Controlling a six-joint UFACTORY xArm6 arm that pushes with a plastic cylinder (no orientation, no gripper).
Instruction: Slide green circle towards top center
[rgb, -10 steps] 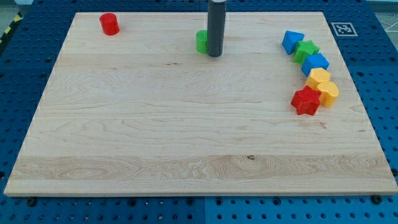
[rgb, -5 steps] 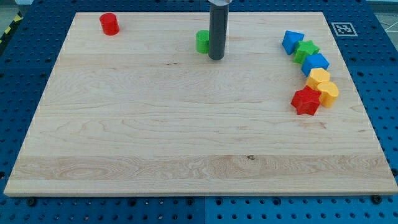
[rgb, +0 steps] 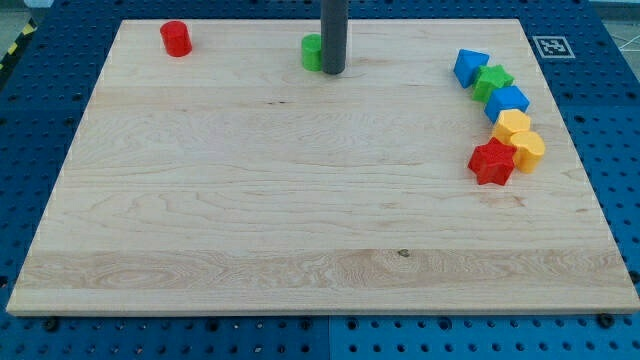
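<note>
The green circle (rgb: 312, 52) sits near the top centre of the wooden board (rgb: 300, 230), partly hidden by my rod. My tip (rgb: 333, 72) rests on the board against the circle's right side, slightly below it. The rod rises straight up out of the view's top.
A red circle (rgb: 176, 38) sits at the top left. At the right stands a curved row: blue block (rgb: 469, 66), green star (rgb: 493, 80), blue block (rgb: 508, 101), two yellow blocks (rgb: 513, 125) (rgb: 529, 148), and a red star (rgb: 491, 161). A marker tag (rgb: 550, 45) is at the top right corner.
My tip moved up and to the left. The green circle slid up and left with it, closer to the board's top edge.
</note>
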